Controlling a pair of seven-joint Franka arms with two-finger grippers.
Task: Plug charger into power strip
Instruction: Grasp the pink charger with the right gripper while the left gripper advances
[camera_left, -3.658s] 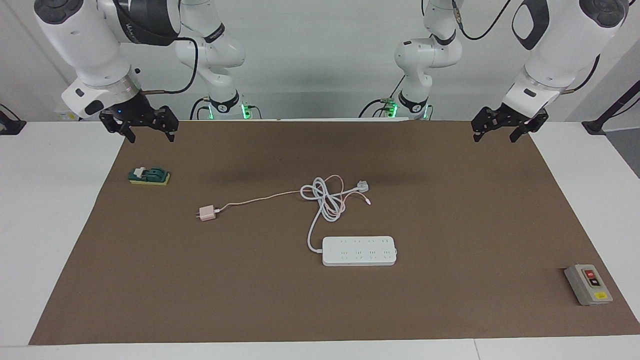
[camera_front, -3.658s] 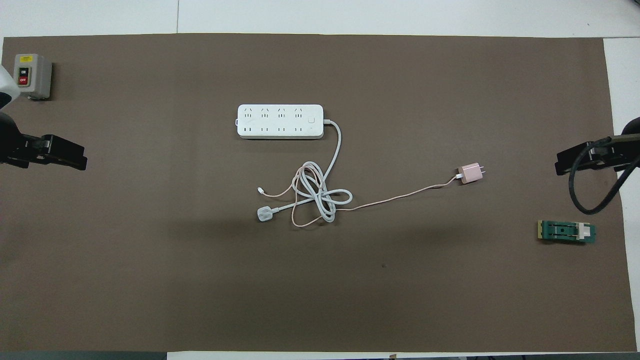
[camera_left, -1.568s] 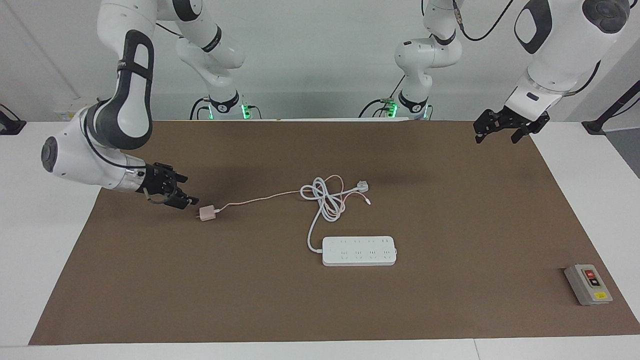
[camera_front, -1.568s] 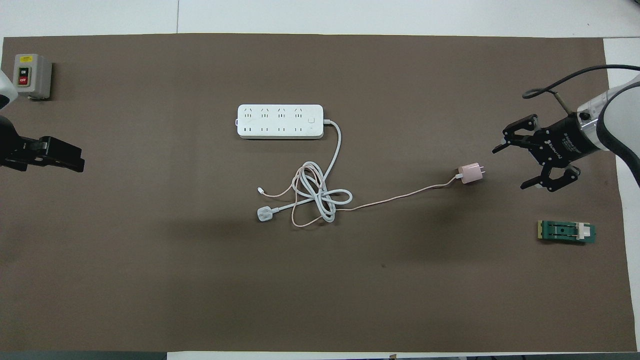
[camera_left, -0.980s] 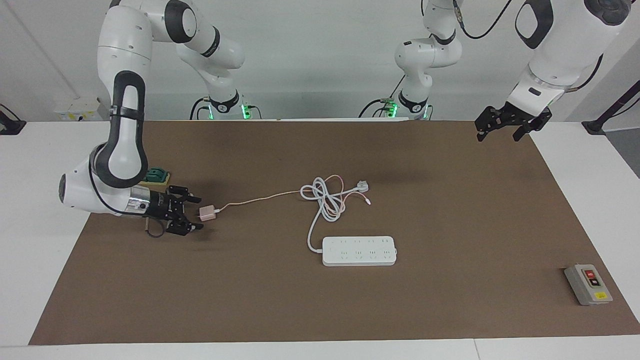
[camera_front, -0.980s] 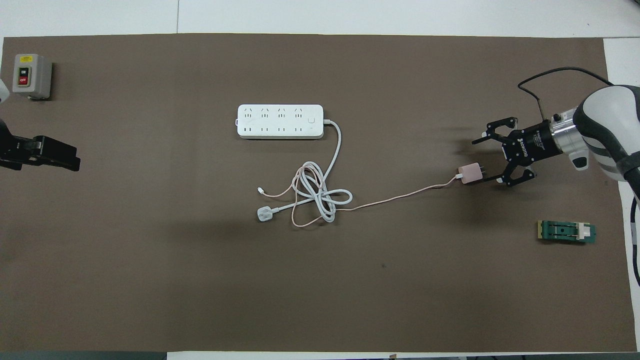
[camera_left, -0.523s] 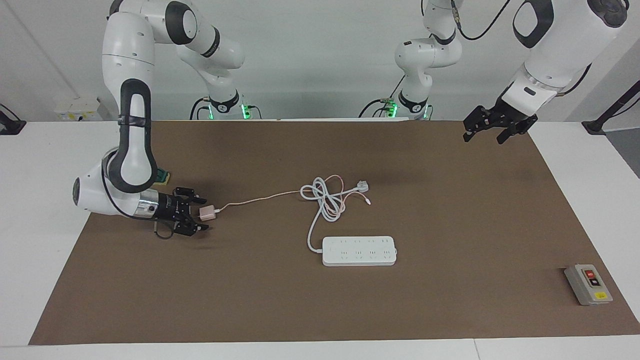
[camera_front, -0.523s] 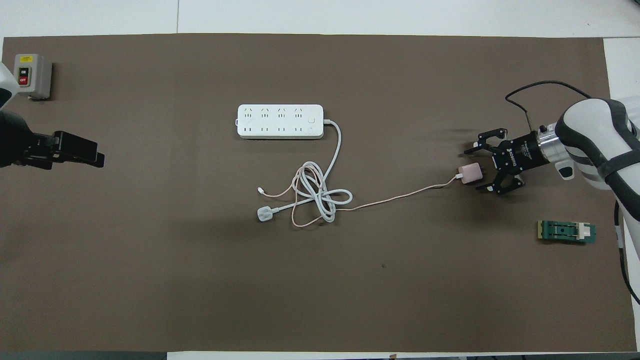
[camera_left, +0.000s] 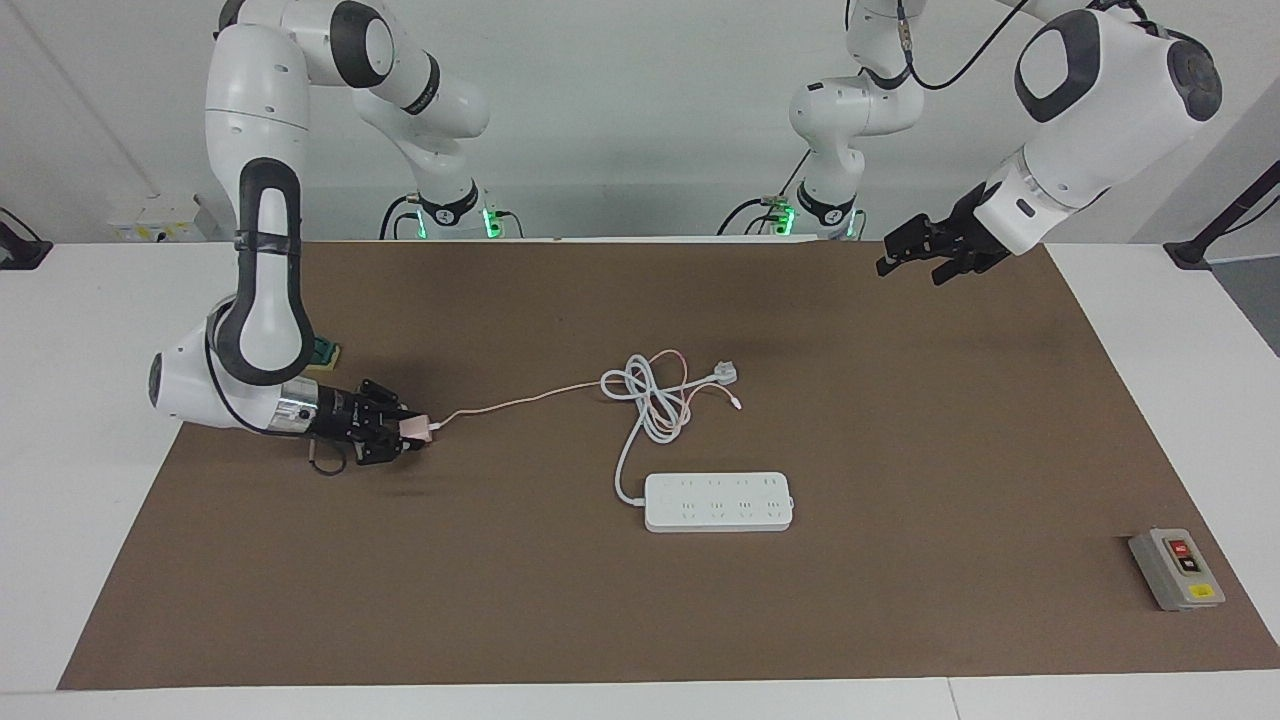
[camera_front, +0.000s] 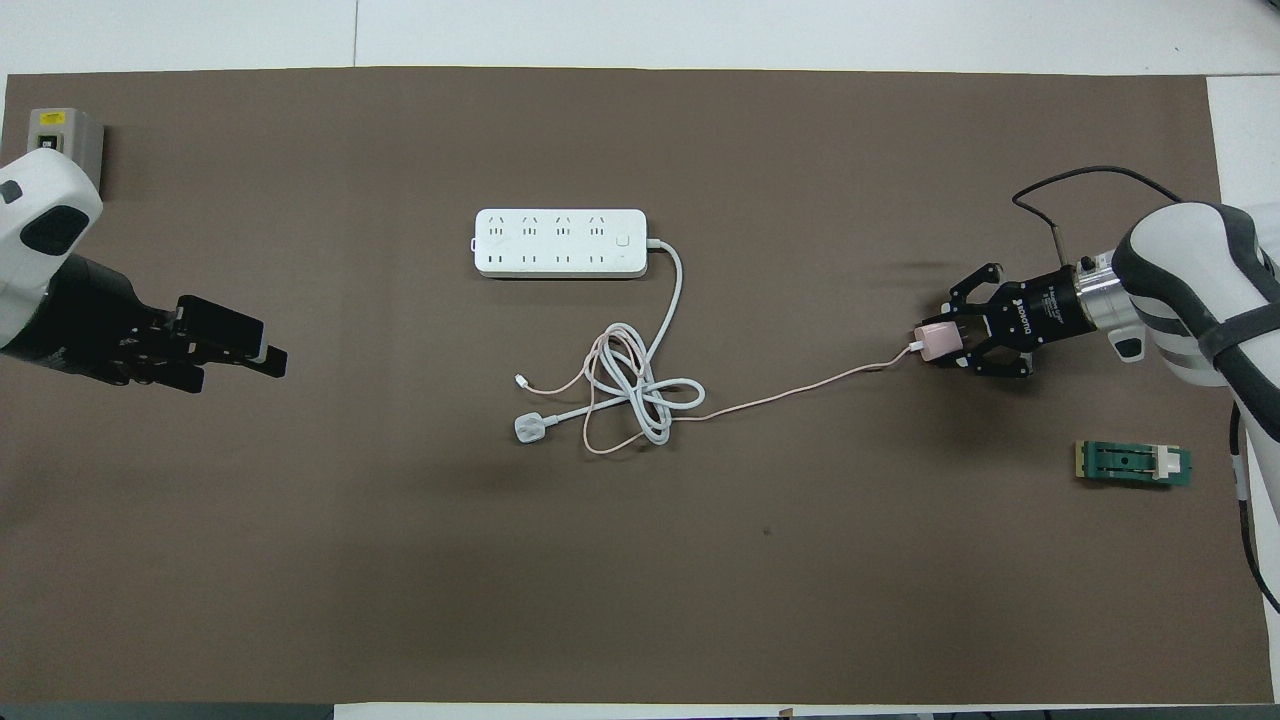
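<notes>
Your facing camera sits high across the table, looking at both robot bases at twelve o'clock. Your overhead camera looks steeply down from their end. Both share the whole brown mat (camera_left: 900, 420) (camera_front: 300, 560), turned half around.

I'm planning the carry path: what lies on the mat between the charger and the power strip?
Only the charger's thin pink cable and the power strip's white cord, running to the tangle of cords nearer the robots than the power strip. The overhead view shows it.

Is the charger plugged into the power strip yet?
No. The charger lies apart from the power strip, with the right gripper shut on it.
</notes>
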